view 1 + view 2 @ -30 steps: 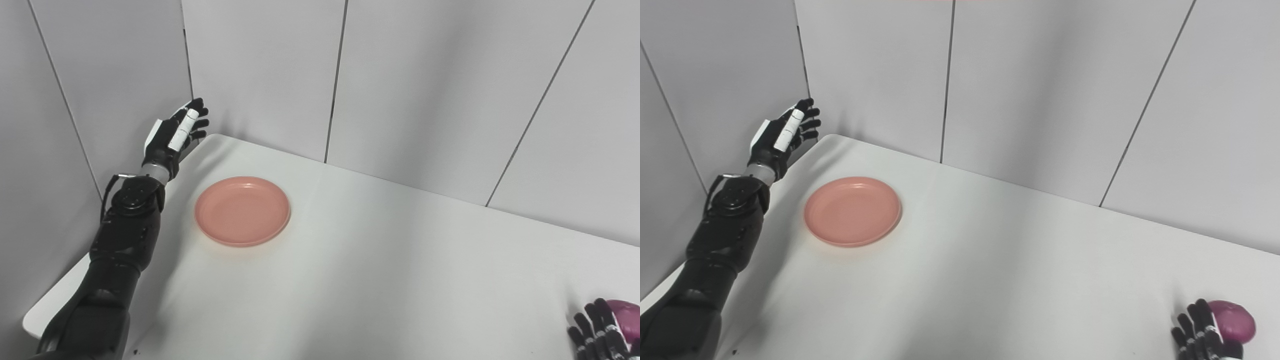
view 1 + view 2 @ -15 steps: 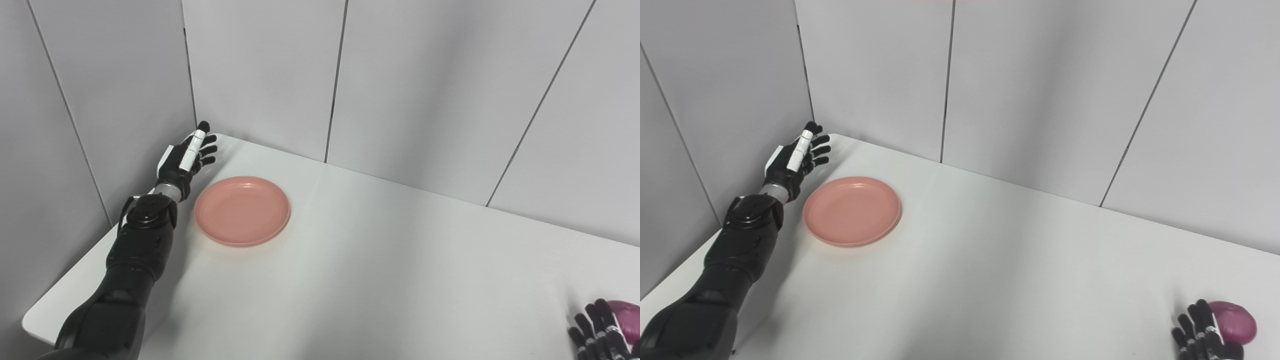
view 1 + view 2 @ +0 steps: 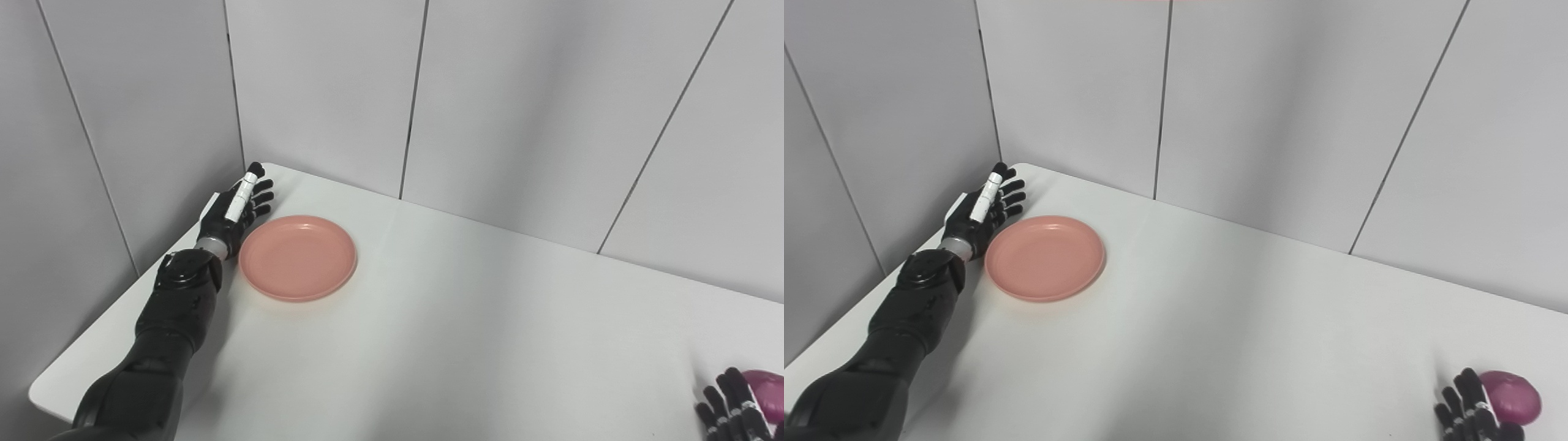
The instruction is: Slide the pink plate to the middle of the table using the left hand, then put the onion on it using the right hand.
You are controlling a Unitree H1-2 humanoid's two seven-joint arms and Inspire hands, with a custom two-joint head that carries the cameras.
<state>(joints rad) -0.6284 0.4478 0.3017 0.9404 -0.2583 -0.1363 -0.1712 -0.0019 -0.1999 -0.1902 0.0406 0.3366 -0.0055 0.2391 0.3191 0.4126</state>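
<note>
Pink plate (image 3: pixel 297 257) sits unmoved just right of the empty, spread-fingered left hand (image 3: pixel 236 208), while the onion (image 3: pixel 1513 405) waits beside the right hand (image 3: pixel 1473 410), fingers apart; both steps remain.

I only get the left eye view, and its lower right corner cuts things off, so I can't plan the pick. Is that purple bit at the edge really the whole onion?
Observer: No, only part of it. The right eye view shows the onion whole: round, purple, lying on the table near the lower right corner.
Operator: Does the right hand have it?
Observer: No. The right hand is just to the onion's left with its fingers spread upward, not wrapped around it. I cannot tell whether they touch.
</note>
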